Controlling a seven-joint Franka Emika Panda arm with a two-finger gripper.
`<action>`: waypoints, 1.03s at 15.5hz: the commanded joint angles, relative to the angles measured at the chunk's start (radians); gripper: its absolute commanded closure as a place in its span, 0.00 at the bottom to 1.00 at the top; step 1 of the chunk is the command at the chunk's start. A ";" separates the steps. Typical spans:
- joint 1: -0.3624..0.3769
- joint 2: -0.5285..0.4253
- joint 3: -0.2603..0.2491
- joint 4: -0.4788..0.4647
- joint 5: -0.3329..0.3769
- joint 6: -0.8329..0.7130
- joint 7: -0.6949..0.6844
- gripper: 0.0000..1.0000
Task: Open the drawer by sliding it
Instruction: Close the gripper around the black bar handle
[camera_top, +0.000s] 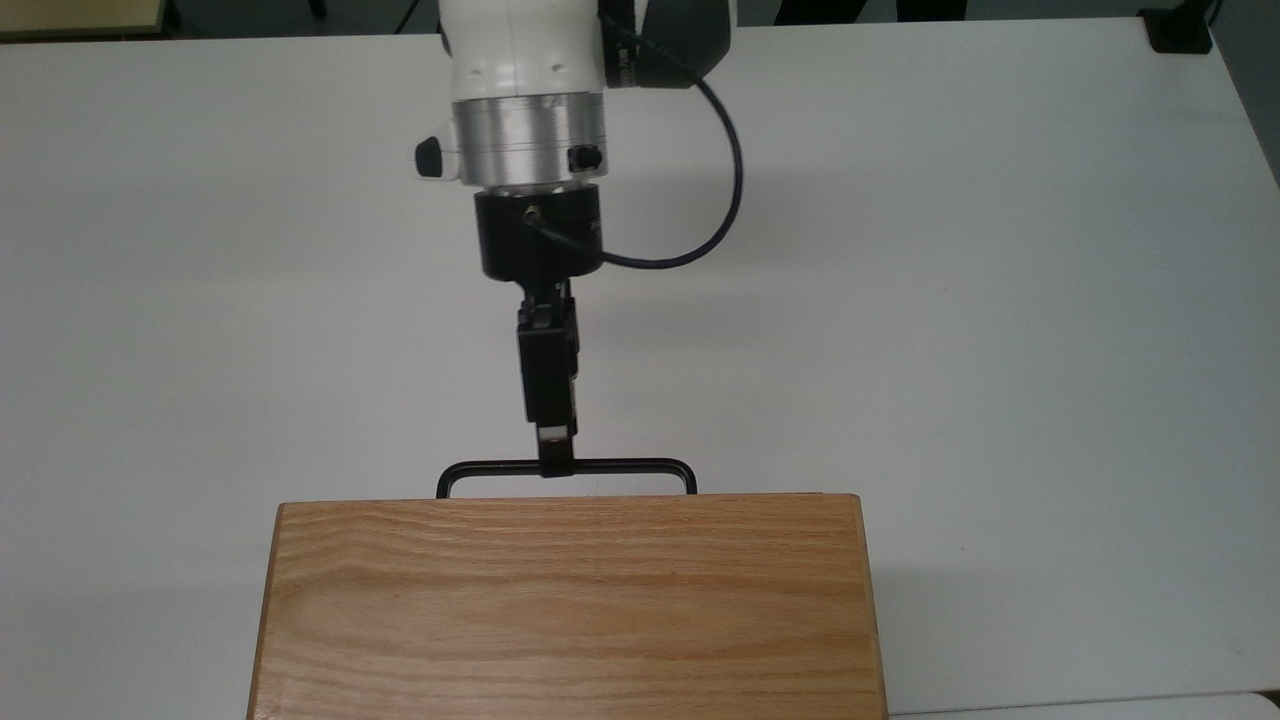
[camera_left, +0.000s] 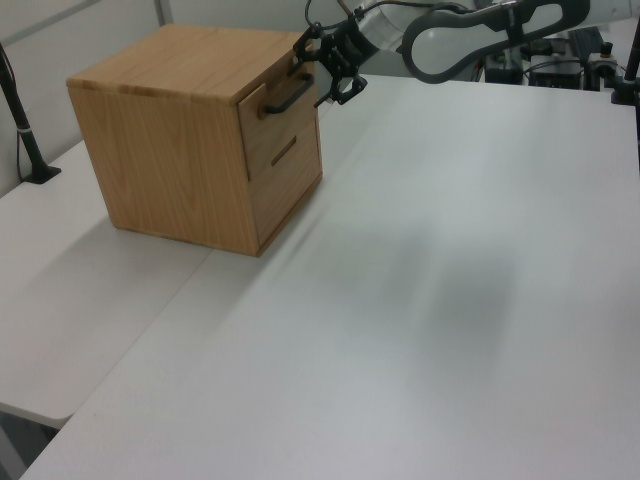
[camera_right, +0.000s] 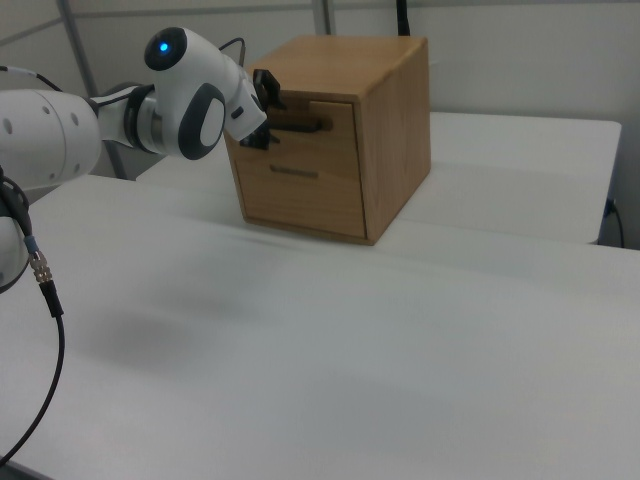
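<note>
The drawer (camera_left: 256, 135) is the upper one in an oak cabinet (camera_top: 565, 610). Its front sits flush with the cabinet, so it stands shut. Its thin black bar handle (camera_top: 620, 465) (camera_left: 288, 97) (camera_right: 303, 127) juts out past the cabinet's top edge in the top view. My gripper (camera_top: 556, 462) (camera_left: 322, 72) (camera_right: 260, 112) is at the handle, a little toward the top view's left of the bar's middle. It is open, with one finger above the bar and one below it. Nothing is held.
A lower drawer with a slot pull (camera_left: 284, 151) (camera_right: 290, 172) sits under the upper one. The cabinet stands on a white table (camera_top: 1000, 300). A second white table (camera_left: 60, 300) adjoins it under the cabinet's back. A black cable (camera_top: 700, 230) loops off the wrist.
</note>
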 joint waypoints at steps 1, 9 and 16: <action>0.009 0.038 -0.012 0.047 -0.026 0.012 0.045 0.53; 0.012 0.035 -0.003 0.042 -0.038 0.009 0.051 0.60; 0.014 0.029 -0.002 0.039 -0.037 0.009 0.051 0.94</action>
